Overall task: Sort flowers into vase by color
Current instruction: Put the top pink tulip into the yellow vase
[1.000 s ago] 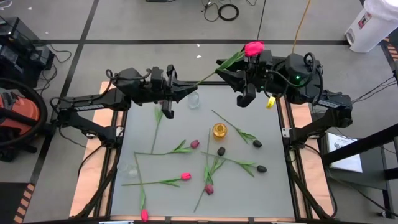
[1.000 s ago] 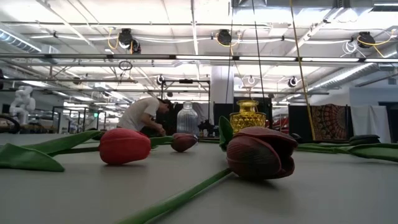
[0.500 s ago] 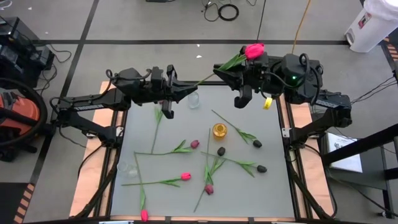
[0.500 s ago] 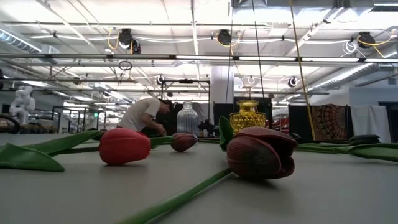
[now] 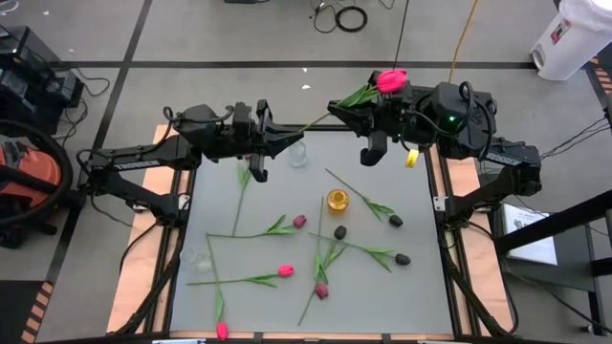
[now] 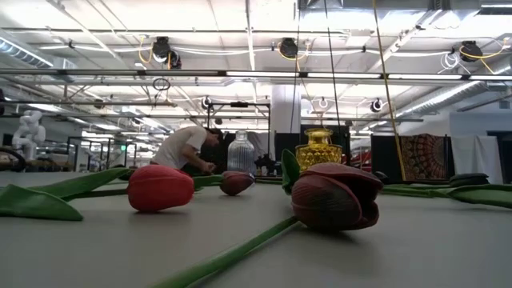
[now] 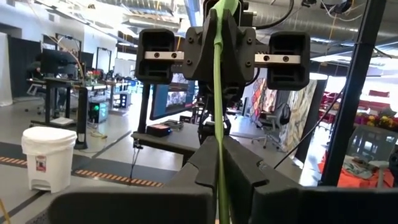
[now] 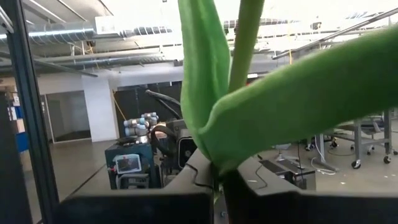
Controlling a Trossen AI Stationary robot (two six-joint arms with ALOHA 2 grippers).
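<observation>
A green tulip stem (image 8: pixel 249 43) with 2 broad leaves (image 8: pixel 202 81) fills the close foreground, rising from between the right gripper's (image 8: pixel 219 186) dark fingers (image 8: pixel 255 199), which are closed on it. Far behind, a workshop shows: ceiling ducts, a dark post, and a small robot arm (image 8: pixel 140 124) on a cart.

The high camera is looking down at a slant over the whole table (image 5: pixel 316 244) and both arms, while the low one is sitting at tabletop level, facing across into the room. Each wrist camera is peering closely past its own fingers along the same green stem (image 7: pixel 219 118).
</observation>
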